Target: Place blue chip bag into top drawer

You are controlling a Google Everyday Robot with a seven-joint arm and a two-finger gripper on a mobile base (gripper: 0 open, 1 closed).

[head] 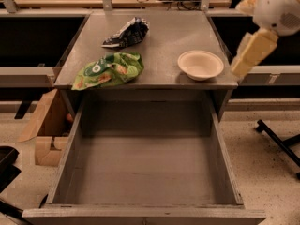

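Presently, no part of the placement is found completed. The drawer point(140, 213) is found pulled fully out beneath the worktop point(187, 36), and nothing is seen inside it. The blue bag point(126, 32) is found lying crumpled towards the back of the worktop, left of centre, well apart from the gripper. A green bag point(108, 69) is noted at the front left, nearer the drawer, and a bowl point(200, 64) at the front right. The whole of the work is judged to remain: the reach to the blue bag, the grasp, the lift, the carry over the front edge and the release into the drawer.

The arm point(279, 6) is seen at the upper right, outside the worktop's right edge. The gripper point(253, 53) is taken to be the pale end piece slanting down and leftward, near the bowl but apart from it. Nothing is seen to be held by it; it is open.
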